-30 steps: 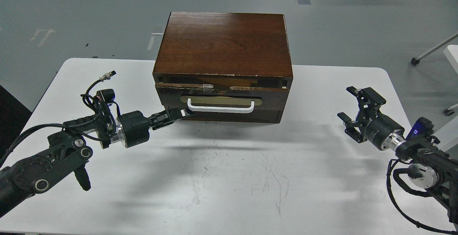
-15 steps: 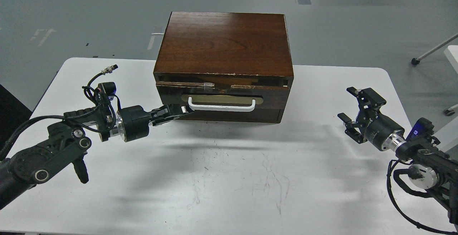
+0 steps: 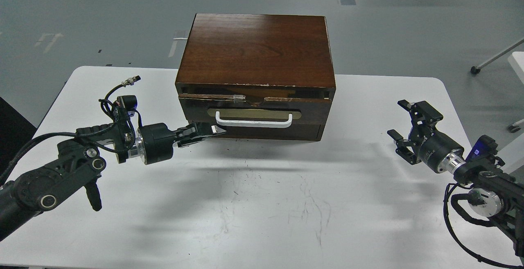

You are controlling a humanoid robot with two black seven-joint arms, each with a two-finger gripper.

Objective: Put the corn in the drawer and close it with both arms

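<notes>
Corn is nowhere seen, presumably inside the drawer (image 3: 254,115), which is pushed nearly flush in the cabinet (image 3: 256,48). The left gripper (image 3: 211,131), fingers closed and empty, is held at its front; the right gripper (image 3: 403,132) is spread open, well apart.

The cabinet (image 3: 256,48) sits at the back middle of the desk (image 3: 262,211), its drawer (image 3: 256,115) facing me. My left fingers (image 3: 204,132) lie just before the drawer's left end. My right fingers (image 3: 403,127) hang well apart, to the right of the cabinet.
</notes>
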